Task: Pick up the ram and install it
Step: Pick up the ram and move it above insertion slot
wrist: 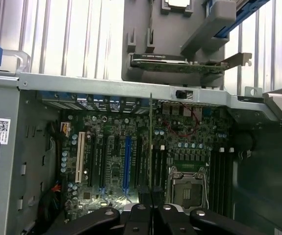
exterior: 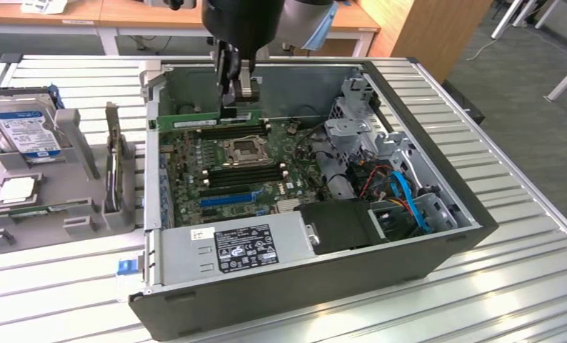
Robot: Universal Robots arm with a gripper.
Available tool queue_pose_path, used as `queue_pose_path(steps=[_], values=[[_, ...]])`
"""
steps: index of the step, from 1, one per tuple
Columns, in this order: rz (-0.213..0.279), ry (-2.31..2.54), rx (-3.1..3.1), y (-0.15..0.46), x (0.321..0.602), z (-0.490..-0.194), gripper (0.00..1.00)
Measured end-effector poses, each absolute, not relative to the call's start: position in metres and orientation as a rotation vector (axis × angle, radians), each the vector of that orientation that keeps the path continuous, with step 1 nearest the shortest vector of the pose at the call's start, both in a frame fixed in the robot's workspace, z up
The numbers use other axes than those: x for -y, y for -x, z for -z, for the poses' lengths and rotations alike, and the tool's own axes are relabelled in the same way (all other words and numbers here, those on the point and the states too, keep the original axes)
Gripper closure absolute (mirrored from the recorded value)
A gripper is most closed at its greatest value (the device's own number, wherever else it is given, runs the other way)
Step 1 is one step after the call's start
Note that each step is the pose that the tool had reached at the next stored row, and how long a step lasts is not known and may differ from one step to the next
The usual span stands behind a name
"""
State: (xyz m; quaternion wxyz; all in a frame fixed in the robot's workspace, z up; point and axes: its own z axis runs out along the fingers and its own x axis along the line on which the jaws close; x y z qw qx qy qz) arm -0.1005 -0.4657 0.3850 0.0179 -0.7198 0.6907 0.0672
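End effector (wrist: pixel 151 200) grips the ram (exterior: pixel 196 121) upright above the motherboard (exterior: pixel 236 168).

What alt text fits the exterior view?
The tool grips the green ram at the far edge of the motherboard inside an open case. A hard drive stands in a gray rack at the exterior view's left.

Bright, even room light drew pale glare off the ribbed silver metal table (exterior: pixel 512 286). Inside the open dark-grey computer case (exterior: pixel 312 300), the green motherboard (exterior: pixel 193 171) lay in soft shadow, dimmer and bluish from the wrist.
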Motion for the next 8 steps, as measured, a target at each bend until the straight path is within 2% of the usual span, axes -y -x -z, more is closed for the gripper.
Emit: queue_pose_path(steps=[8], values=[[-0.208,2.23,-2.151,0.089,0.466,-0.385,0.88]])
